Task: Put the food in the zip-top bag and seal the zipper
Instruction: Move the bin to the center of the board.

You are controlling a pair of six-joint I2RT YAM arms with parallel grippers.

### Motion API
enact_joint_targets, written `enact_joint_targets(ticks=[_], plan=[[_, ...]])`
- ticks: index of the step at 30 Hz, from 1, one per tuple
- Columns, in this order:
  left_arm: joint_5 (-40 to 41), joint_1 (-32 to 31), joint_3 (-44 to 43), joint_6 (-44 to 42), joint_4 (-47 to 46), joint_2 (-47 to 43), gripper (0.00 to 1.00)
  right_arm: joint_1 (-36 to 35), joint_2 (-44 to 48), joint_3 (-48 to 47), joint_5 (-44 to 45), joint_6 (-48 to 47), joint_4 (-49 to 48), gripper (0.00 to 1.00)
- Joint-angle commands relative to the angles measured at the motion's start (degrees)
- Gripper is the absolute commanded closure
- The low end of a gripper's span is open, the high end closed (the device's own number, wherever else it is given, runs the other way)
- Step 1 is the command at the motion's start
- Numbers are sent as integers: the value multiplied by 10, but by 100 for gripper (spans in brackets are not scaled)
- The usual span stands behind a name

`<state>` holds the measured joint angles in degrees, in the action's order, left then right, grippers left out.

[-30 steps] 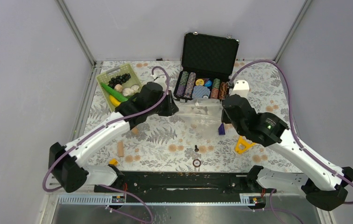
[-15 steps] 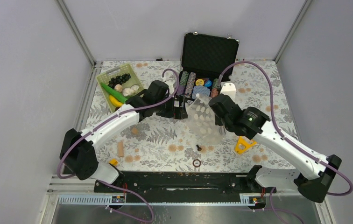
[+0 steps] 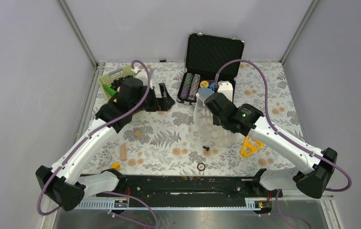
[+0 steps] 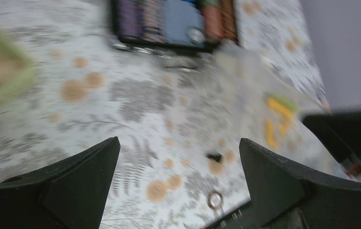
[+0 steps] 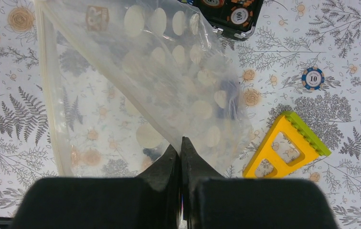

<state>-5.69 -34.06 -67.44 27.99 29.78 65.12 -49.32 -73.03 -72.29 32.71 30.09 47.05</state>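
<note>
Zip-top bag of crinkly clear plastic with cream dots: held up by one edge over the desk; we see no food inside.
Lime-green slotted plastic basket: holds the small toy food.
Right end effector: clamped on the bag.
Left end effector: spread wide, empty.
Thin pale zipper strip: unsealed, we judge.
Progress: we judge nothing is bagged; loading and sealing remain.

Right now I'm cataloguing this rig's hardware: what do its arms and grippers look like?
The left arm and right arm: white link shells, black joints and bases, a purple cable looping along each. The left gripper and right gripper: matte black, wedge-shaped fingers. A small green light shows on the right arm's wrist housing.
</note>
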Motion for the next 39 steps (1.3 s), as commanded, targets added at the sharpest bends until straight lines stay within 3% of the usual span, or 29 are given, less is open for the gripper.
enact_joint_targets(ticks=[1,5,10,17,28,37,39], plan=[[89,112,-12,36,30,40,1,8,-14,-32,0,15,-12,100],[119,230,-42,94,39,128,1,13,-22,-36,-4,10,-12,100],[163,304,-126,154,34,254,1,21,-25,-29,-10,2,-12,100],[258,335,-187,215,60,361,6,37,-27,-9,-25,-4,-12,100],[276,363,-185,237,42,445,11,57,-28,14,-51,-25,-11,100],[245,397,-215,250,28,518,25,61,-21,31,-58,-41,-12,100],[234,396,-221,249,28,528,33,62,-23,31,-58,-43,-12,100]])
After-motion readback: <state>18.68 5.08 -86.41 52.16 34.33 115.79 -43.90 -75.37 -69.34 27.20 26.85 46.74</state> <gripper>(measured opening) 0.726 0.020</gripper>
